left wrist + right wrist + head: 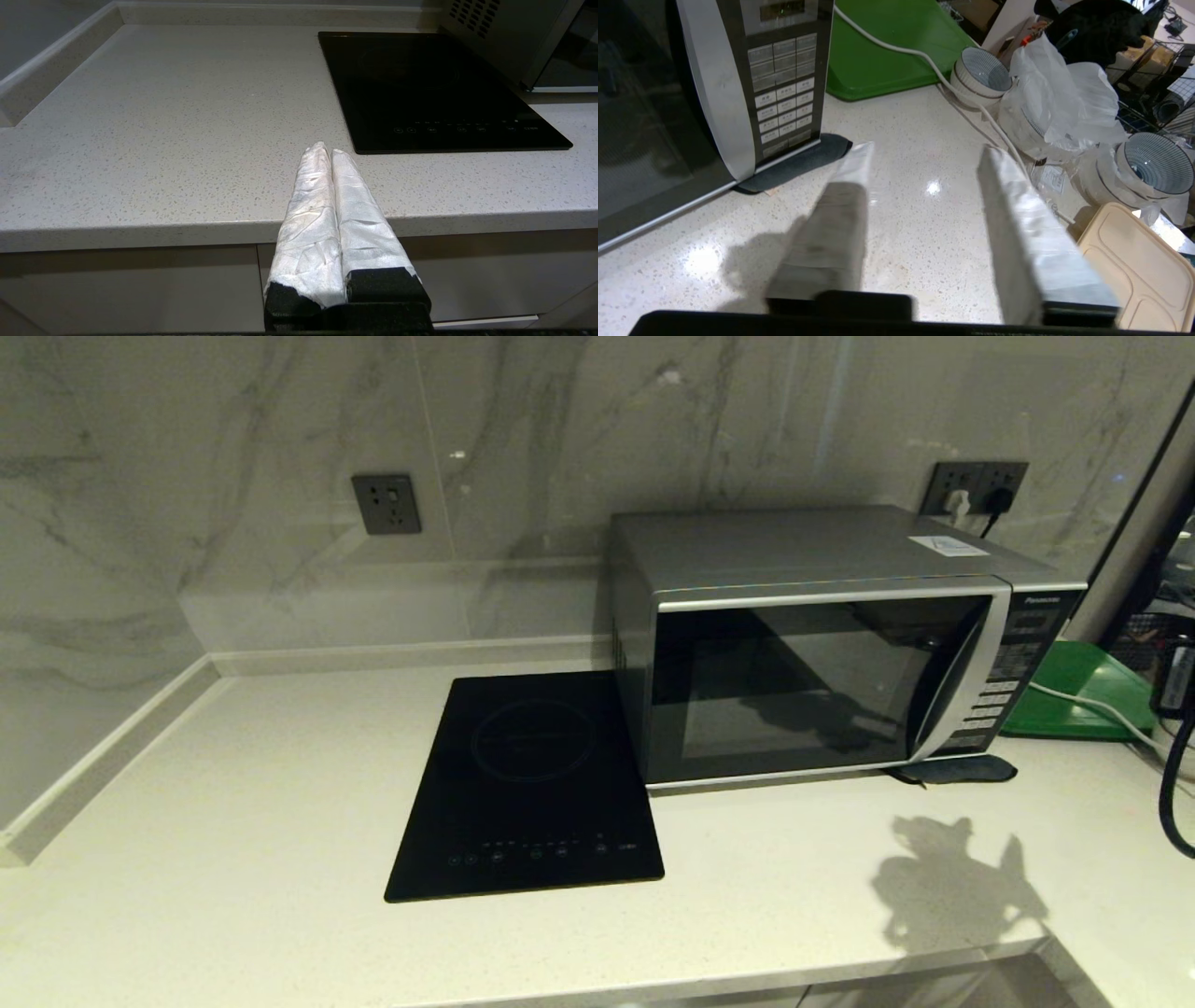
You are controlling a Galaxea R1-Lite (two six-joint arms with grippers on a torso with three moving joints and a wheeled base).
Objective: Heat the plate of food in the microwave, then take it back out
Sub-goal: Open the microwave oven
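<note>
The microwave (822, 653) sits at the back right of the counter (233, 859), door shut. Its curved handle (717, 93) runs up and down along the door's right edge, w/ the button panel (782, 84) just beside it.

No plate shows in any view, so where it sits can't be told. It could be behind the dark glass, but that's a guess.

The right gripper (920, 186) hangs over the counter near the microwave's front right corner. Its fingers (1017, 224) are spread apart and hold nothing. From the gripper, the handle lies at about 10 o'clock in the right wrist view, near but not touching. The handle's long axis stands nearly upright, so the fingers likely need to come at it from the side to pinch it.

The right arm is much nearer the handle than the left. The left gripper (327, 154) is parked at the counter's front edge, fingers pressed together, empty, w/ the cooktop (434, 88) at about 1 o'clock from it.

Next step is prob. pulling the door open.
</note>
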